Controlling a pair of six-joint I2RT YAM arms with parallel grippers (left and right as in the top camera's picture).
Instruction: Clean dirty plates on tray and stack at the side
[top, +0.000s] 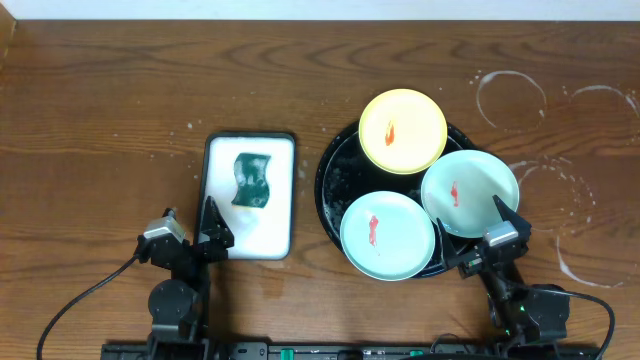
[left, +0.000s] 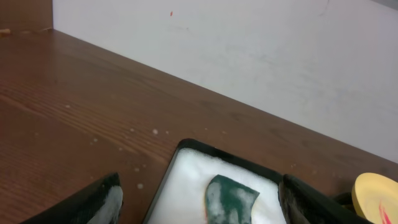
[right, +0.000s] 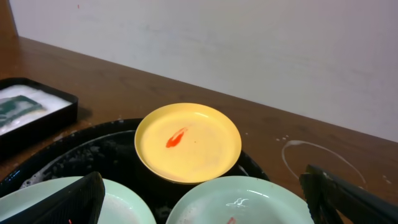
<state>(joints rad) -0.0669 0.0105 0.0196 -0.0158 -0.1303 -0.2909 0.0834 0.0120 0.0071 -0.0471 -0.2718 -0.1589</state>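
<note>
Nothing is cleaned yet. The round yellow plate (top: 402, 130) and two pale mint round plates (top: 387, 235) lie red-smeared on the wet round black tray (top: 335, 170), just ahead of the empty, released right gripper (top: 487, 240). The left gripper (top: 192, 228), also released, faces the green sponge (top: 252, 180). No stack stands on the brown wooden bench (top: 100, 120).

brown wooden table (top: 100, 100) against a plain white wall (left: 249, 50).

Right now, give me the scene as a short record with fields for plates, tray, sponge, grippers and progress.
plates: one yellow plate, two mint plates, all with a red smear
tray: black tray, wet, holding all three plates
sponge: green sponge in the white tray
grippers: left gripper and right gripper open, empty
progress: no plate stacked on the table yet
</note>
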